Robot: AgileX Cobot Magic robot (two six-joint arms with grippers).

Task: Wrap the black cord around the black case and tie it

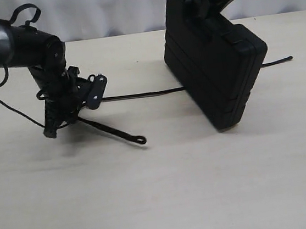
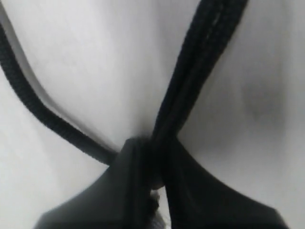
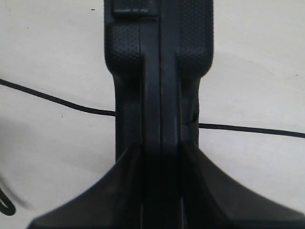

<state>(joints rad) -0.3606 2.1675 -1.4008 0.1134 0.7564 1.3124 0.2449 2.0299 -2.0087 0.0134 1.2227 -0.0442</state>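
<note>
Pinched the black cord (image 1: 140, 95) in the left claw (image 2: 155, 176) at 9 o'clock; clamped the black case (image 1: 219, 68), stood tilted on the worktop (image 1: 205, 186) at 1 o'clock, in the right claw (image 3: 159, 148).

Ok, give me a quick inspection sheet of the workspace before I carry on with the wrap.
Surface: pale, flat table.
Job's things: black case stands on edge, tilted; black cord lies on the table, showing on both sides of the case's base, not yet wrapped.
Clutter: nothing seen.
Grippers: left gripper jaws pinched on the cord; right gripper jaws clamped on the case's upper edge.
Cables: thin robot cable hangs loose off the left arm.
Surroundings: white backdrop behind the table.
</note>
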